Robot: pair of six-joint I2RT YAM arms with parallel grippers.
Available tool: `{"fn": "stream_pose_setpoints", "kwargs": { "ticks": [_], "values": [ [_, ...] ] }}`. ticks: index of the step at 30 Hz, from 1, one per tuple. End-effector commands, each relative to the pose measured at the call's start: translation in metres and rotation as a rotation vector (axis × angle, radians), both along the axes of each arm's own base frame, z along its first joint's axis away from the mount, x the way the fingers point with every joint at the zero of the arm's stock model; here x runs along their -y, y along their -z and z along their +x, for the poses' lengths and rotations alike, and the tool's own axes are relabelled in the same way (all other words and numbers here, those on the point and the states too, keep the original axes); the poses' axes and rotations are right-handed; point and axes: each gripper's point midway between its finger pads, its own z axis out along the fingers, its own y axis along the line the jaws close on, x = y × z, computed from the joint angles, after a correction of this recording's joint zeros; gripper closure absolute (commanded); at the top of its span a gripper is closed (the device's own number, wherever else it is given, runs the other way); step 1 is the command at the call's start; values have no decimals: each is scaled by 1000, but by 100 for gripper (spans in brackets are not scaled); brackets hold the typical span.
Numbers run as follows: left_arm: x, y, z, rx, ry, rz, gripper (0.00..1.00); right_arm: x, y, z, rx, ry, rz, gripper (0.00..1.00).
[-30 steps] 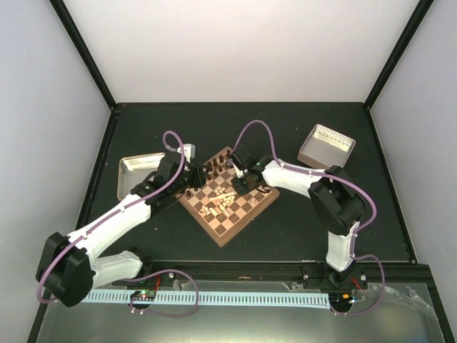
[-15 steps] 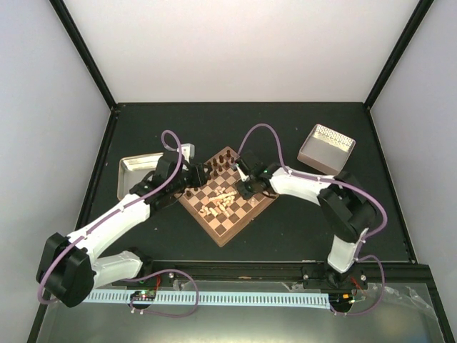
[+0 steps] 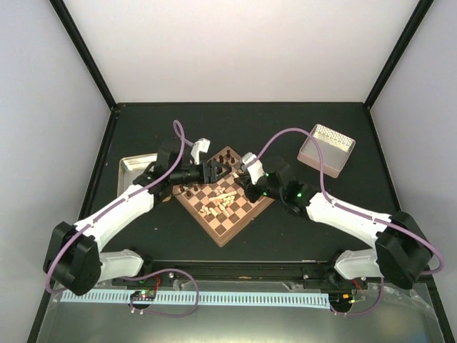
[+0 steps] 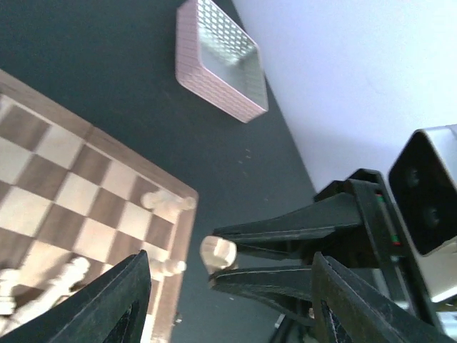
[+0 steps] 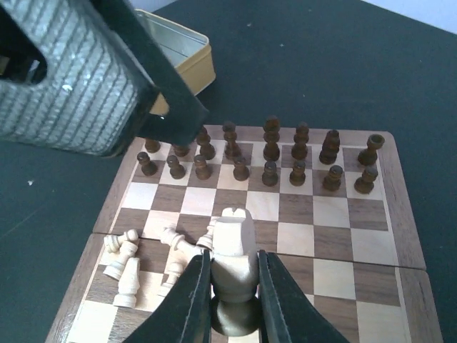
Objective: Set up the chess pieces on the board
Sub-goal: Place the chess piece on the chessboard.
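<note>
Jaws of right gripper [image 5: 233, 259] are clamping pale piece [image 5: 234, 239] between them; left gripper [image 3: 218, 171] is gaping, jaws spread.

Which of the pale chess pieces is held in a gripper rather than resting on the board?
The notched-top pale piece, clamped upright in the right gripper above the board; the other pale pieces lie or stand on its squares.
</note>
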Motion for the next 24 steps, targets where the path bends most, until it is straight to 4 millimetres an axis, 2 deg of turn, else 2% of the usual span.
{"fn": "stream_pose_setpoints", "kwargs": {
  "ticks": [1, 5, 7, 13, 17, 20, 24],
  "values": [
    [19, -36, -10, -10, 127, -138, 37, -11, -27, -7, 105, -68, 75, 88],
    [22, -28, -8, -84, 115, -144, 40, -12, -31, -8, 128, -63, 71, 88],
    [25, -12, -5, -135, 111, -125, 43, -13, -31, -8, 132, -61, 67, 88],
    [30, -2, -4, -163, 118, -114, 55, -15, -31, -10, 133, -71, 69, 88],
    [34, -1, -7, -175, 139, -127, 72, -16, -28, -10, 127, -68, 65, 88],
    [37, -1, -10, -179, 159, -135, 88, -17, -28, -9, 121, -65, 71, 87],
    [38, 1, -9, -167, 158, -131, 95, -15, -26, -7, 102, -34, 71, 81]
  ]
}}
